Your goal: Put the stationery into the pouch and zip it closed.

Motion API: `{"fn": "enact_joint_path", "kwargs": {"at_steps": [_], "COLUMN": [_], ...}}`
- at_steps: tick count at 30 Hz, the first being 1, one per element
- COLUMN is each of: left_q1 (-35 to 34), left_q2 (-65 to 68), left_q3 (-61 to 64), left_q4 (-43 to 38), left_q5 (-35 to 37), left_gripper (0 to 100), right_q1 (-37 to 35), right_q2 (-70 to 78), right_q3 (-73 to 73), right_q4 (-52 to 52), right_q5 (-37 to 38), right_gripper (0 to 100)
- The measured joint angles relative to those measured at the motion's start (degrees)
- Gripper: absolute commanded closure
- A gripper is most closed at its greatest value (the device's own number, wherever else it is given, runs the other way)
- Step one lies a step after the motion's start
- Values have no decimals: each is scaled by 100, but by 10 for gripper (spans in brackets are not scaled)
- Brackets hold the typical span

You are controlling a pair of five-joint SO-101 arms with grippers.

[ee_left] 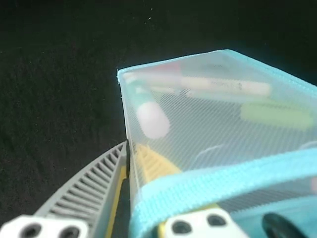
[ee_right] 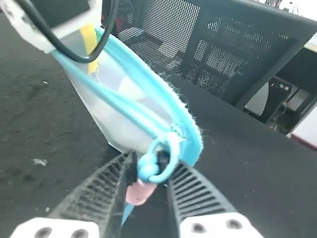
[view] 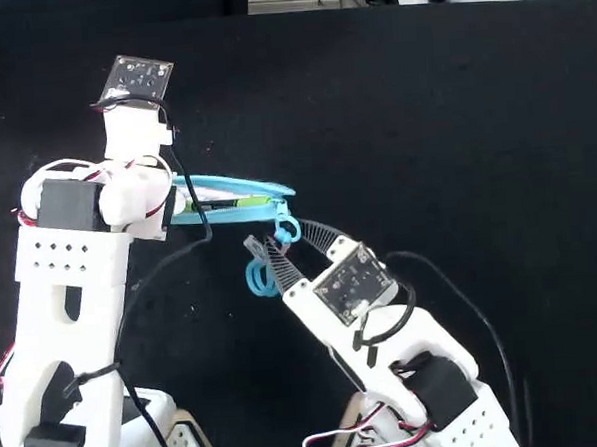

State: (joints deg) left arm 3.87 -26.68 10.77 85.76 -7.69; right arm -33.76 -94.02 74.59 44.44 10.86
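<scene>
- Pouch [view: 232,199]: a pale blue, see-through mesh pouch held on edge between the two arms over the black bench [view: 454,125]; you cannot tell whether its lower corner rests on the bench.
- Stationery [ee_left: 225,87]: already inside, seen through the mesh in the left wrist view; you can make out a white marker, a green one [ee_left: 277,114] and a rounded white cap [ee_left: 152,119].
- Left hand [ee_left: 131,151]: clenched on one end of the pouch, with the mesh wall pinched between its fingers; it serves as your anchor.
- Right hand [ee_right: 148,158]: at the opposite end, its black ribbed fingers closed around the zip pull [ee_right: 157,161]; this is a blue ring with a small bead and a pink tab hanging below it.
- Zip: the two edges stand apart along their length up to the slider; judge it open, as the stationery shows between them.
- Handling: the pouch is light, soft and floppy, so it will fold unless both ends stay taut; the mesh is slick, so grip the woven border tape rather than the wall.
- Handling: the ring is small and swings freely, so hold it deep between the fingers and pull in line with the zip; a sideways tug is likely to slip it out or buckle the fabric.
- Contents: loose pens will roll toward the lower end if you tilt the pouch.
</scene>
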Motion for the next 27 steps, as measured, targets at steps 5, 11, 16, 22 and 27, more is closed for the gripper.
{"fn": "enact_joint_path", "kwargs": {"at_steps": [5,11,16,22,27], "left_q1": [0,9,18,18,18], "left_q2": [0,0,0,0,0], "left_q3": [0,0,114,132,132], "left_q4": [0,0,-26,-35,-35], "left_q5": [9,9,-9,9,9], "left_gripper": [970,970,970,970,970], "right_q1": [-53,-53,-18,88,88], "right_q2": [53,9,9,9,9], "right_q3": [0,0,0,0,0], "right_q4": [-18,-26,-26,-26,-26], "right_q5": [-246,-264,-290,-615,-642], "right_gripper": [880,969,900,889,889]}}
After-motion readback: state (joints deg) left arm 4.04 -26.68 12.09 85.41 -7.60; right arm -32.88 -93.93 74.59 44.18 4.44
